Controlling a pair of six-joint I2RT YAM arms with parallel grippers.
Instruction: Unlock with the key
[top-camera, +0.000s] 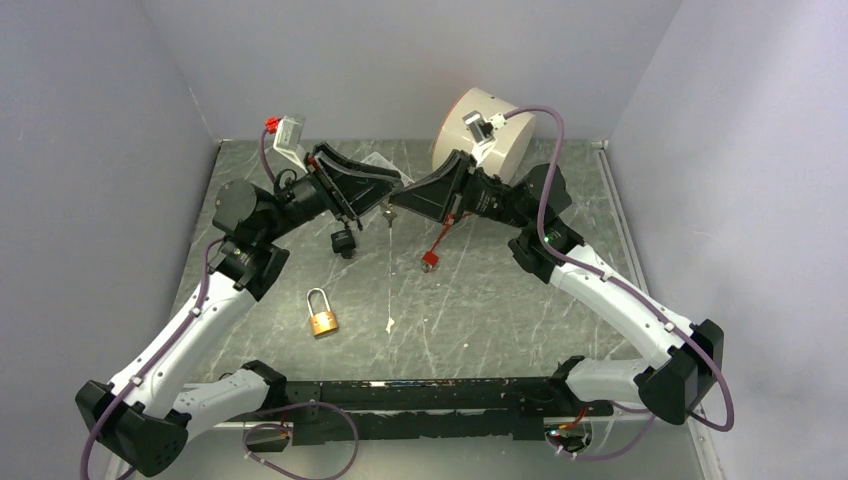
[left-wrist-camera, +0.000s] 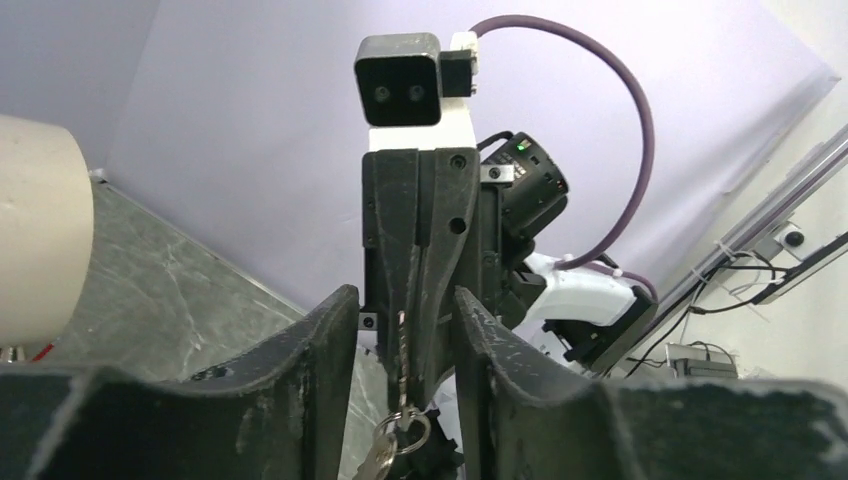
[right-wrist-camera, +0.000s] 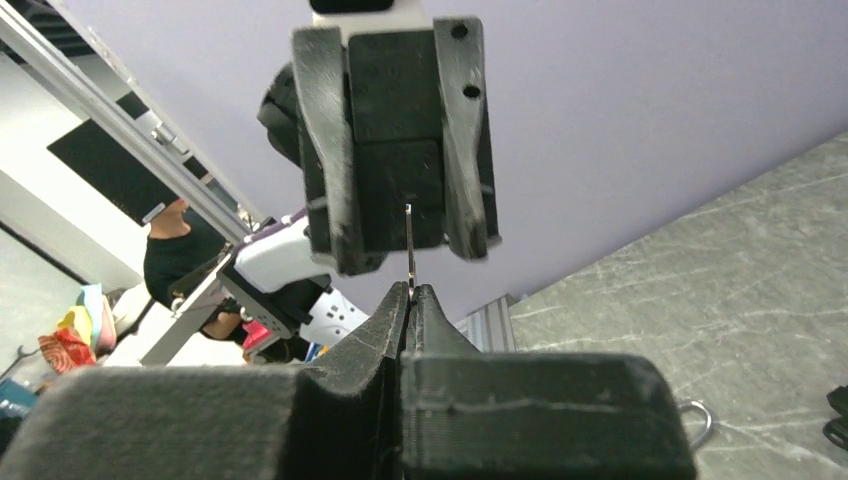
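A brass padlock (top-camera: 322, 316) with a silver shackle lies on the table's left half, apart from both arms. Both grippers meet tip to tip in the air over the far middle. My right gripper (top-camera: 394, 200) (right-wrist-camera: 412, 292) is shut on the key (right-wrist-camera: 409, 245), whose thin blade sticks out past its tips. A ring with a second key (left-wrist-camera: 398, 440) dangles below. My left gripper (top-camera: 400, 184) (left-wrist-camera: 405, 297) is open, its fingers (left-wrist-camera: 335, 330) standing either side of the key (left-wrist-camera: 403, 350) without touching it.
A white cylinder (top-camera: 487, 130) (left-wrist-camera: 35, 230) stands at the back right. A red strap with a small block (top-camera: 432, 256) and a small black piece (top-camera: 343, 240) lie under the grippers. A white scrap (top-camera: 390, 323) lies mid-table. Walls close three sides.
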